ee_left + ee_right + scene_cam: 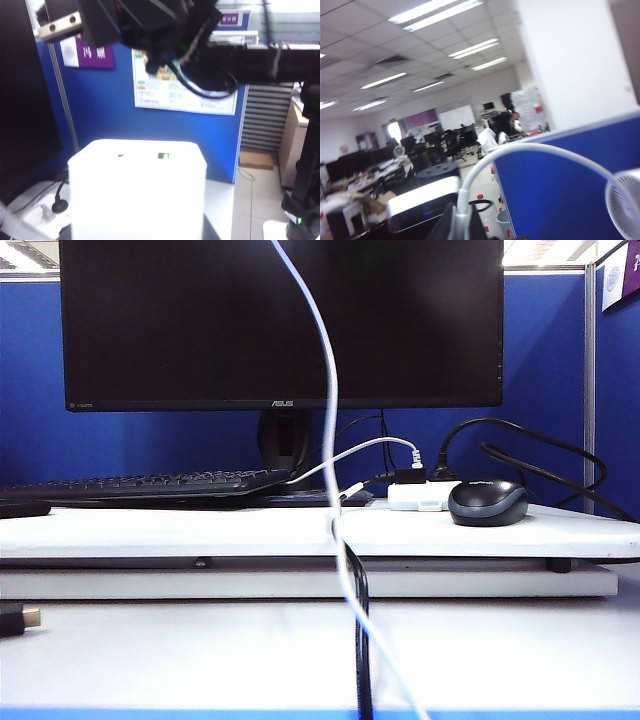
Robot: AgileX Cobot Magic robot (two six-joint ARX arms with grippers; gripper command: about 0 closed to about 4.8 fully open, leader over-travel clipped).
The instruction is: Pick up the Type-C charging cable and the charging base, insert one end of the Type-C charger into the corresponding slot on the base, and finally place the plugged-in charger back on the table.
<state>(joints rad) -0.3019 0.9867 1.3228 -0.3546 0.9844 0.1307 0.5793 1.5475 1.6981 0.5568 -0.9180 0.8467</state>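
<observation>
The charging base (137, 192), a white block, fills the left wrist view and hangs in the air. My left gripper holds it, with its fingers hidden behind the block. In the right wrist view my right gripper (461, 216) is shut on the white plug (461, 222) of the Type-C charging cable (530, 149), which arcs up and away. A white block with a dark face (422, 202), apparently the base, sits close beside that plug. In the exterior view the cable (322, 390) drops from above down to the table (150, 660). Neither gripper shows there.
A monitor (280, 320), keyboard (140, 484), dark mouse (488, 503) and a small white hub with black plugs (418, 495) stand on the raised board (250, 532). A thick black cable (361, 640) runs over the front. The right arm (200, 45) hangs above the base.
</observation>
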